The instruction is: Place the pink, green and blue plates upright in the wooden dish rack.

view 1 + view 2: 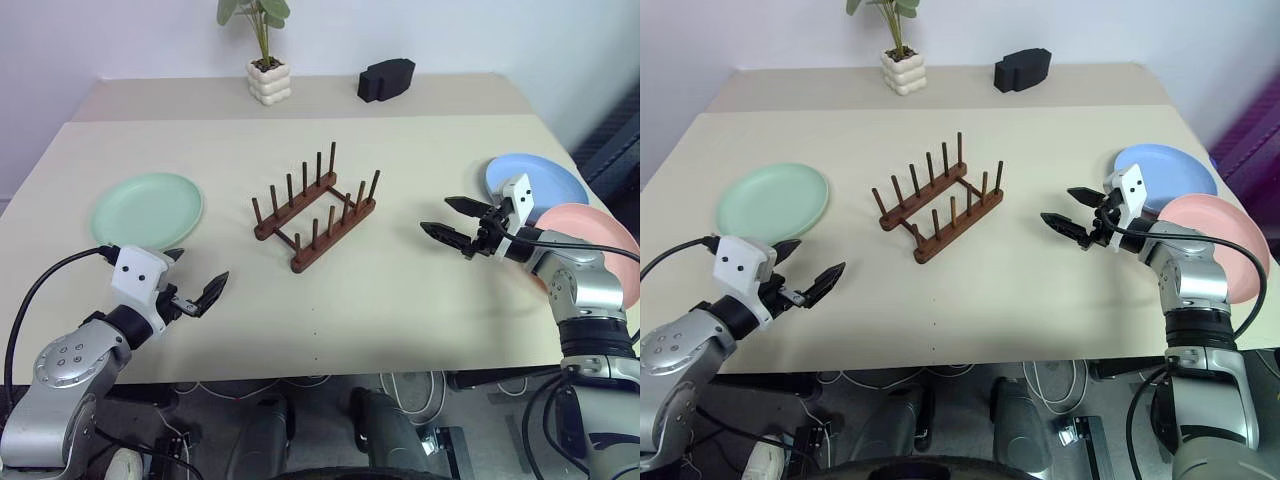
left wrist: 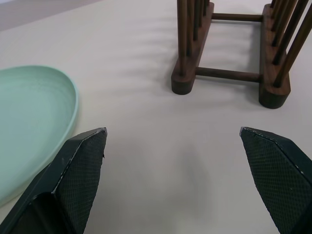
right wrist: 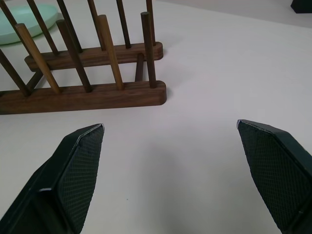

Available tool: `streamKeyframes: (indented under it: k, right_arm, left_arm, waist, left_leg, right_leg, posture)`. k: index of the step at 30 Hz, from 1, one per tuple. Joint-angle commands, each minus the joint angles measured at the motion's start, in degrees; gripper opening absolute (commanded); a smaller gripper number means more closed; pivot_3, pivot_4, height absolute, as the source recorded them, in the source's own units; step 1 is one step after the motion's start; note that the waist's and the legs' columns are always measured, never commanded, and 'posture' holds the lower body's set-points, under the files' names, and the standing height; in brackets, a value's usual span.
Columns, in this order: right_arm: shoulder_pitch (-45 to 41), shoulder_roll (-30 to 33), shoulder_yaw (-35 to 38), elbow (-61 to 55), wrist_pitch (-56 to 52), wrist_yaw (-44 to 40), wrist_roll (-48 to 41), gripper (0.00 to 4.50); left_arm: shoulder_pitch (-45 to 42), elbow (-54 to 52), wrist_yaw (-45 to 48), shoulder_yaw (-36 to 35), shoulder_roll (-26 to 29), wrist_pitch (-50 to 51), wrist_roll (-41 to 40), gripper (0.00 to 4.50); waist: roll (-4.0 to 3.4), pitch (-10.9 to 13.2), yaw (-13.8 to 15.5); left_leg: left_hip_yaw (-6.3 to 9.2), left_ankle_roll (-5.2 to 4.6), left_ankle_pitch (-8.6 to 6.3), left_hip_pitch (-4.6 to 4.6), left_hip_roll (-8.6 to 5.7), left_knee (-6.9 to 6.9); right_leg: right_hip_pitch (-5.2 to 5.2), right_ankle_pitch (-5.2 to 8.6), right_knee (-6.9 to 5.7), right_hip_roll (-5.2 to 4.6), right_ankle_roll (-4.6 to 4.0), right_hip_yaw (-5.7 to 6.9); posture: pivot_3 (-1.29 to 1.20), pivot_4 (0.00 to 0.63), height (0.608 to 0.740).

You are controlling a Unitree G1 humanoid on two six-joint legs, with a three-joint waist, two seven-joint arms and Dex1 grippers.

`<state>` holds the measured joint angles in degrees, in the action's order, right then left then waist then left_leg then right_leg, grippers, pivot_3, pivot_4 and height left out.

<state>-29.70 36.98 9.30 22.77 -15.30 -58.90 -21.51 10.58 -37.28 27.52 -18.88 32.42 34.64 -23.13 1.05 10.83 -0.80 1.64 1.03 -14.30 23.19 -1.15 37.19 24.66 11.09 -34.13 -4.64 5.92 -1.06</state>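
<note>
While both jaws gape empty | potted plant (image 1: 262,60); black object (image 1: 386,79) behind rack (image 1: 315,207)

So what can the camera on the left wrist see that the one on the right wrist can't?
Left wrist view alone: the left claw, open. Right wrist view alone: the right claw, open, and a dark object at the table's far edge. Both share the green plate, the wooden dish rack, empty, and the beige table.

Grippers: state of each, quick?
Left gripper: open, holding nothing.
Right gripper: open, holding nothing.
</note>
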Motion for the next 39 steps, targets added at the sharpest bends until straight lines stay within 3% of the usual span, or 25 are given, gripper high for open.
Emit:
streamKeyframes:
  k: [1,13,18,22,25,32,39]
  right_arm:
    - [-1.3,-0.3,0.1,-1.0,1.1,0.1,0.0,4.45]
    - [-1.9,-2.0,-0.9,0.2,2.6,0.4,1.0,4.45]
    - [-0.8,-2.7,-1.1,-1.7,2.4,1.3,0.9,4.45]
    - [2.0,-3.4,-1.3,-5.5,1.6,2.8,0.5,4.45]
    - [6.0,-2.7,-1.6,-12.2,-0.5,3.2,-0.2,4.45]
    - [15.5,-4.1,-2.5,-31.0,-6.7,6.8,-3.5,4.45]
    - [21.2,-7.3,-4.6,-38.4,-8.2,11.5,-3.5,4.45]
  left_arm:
    - [0.9,-1.0,0.3,-1.5,0.3,-1.8,0.0,4.50]
    - [5.0,1.4,2.2,0.0,-0.4,-7.8,1.2,4.50]
    - [5.7,0.9,5.9,6.8,0.7,-7.1,1.3,4.50]
    - [1.6,4.4,7.4,11.8,1.8,-8.1,3.2,4.50]
    - [-6.7,10.0,7.3,17.9,0.7,-7.5,6.2,4.50]
    - [-22.6,26.6,9.7,28.1,-5.0,-11.9,11.3,4.50]
    - [-31.4,41.0,12.6,33.2,-10.8,-17.4,14.7,4.50]
  waist:
    - [0.00,0.0,0.0]
    - [0.00,0.0,0.1]
    - [0.00,0.0,0.0]
    - [-0.01,0.0,0.1]
    - [-0.07,0.0,0.2]
    - [-0.19,-0.1,0.2]
    - [-0.19,-0.1,0.2]
  left_leg:
    - [0.00,0.00,0.00,0.00,0.00,0.00]
    - [-0.01,0.00,0.00,-0.03,0.00,0.00]
    - [-0.02,0.00,0.00,-0.05,0.00,0.01]
    - [0.00,0.00,0.00,-0.05,0.00,0.03]
    - [0.01,0.00,0.00,-0.07,-0.03,0.05]
    - [0.04,0.00,0.00,-0.11,-0.07,0.10]
    - [0.06,0.00,0.00,-0.14,-0.07,0.11]
  right_leg:
    - [0.00,0.00,0.00,0.00,0.00,-0.01]
    - [-0.04,0.00,0.01,-0.01,-0.01,-0.01]
    - [-0.05,0.00,-0.01,-0.01,-0.02,-0.02]
    - [-0.05,0.00,-0.03,0.00,-0.02,-0.01]
    - [-0.08,0.00,-0.07,0.00,-0.01,0.00]
    - [-0.13,-0.02,-0.12,0.00,0.04,0.02]
    - [-0.14,-0.11,-0.15,0.02,0.20,0.02]
  posture:
    - [0.00,0.150,0.736]
    - [0.00,0.150,0.736]
    - [0.00,0.150,0.736]
    - [0.00,0.150,0.736]
    - [0.00,0.150,0.736]
    - [0.00,0.150,0.736]
    - [0.00,0.150,0.736]
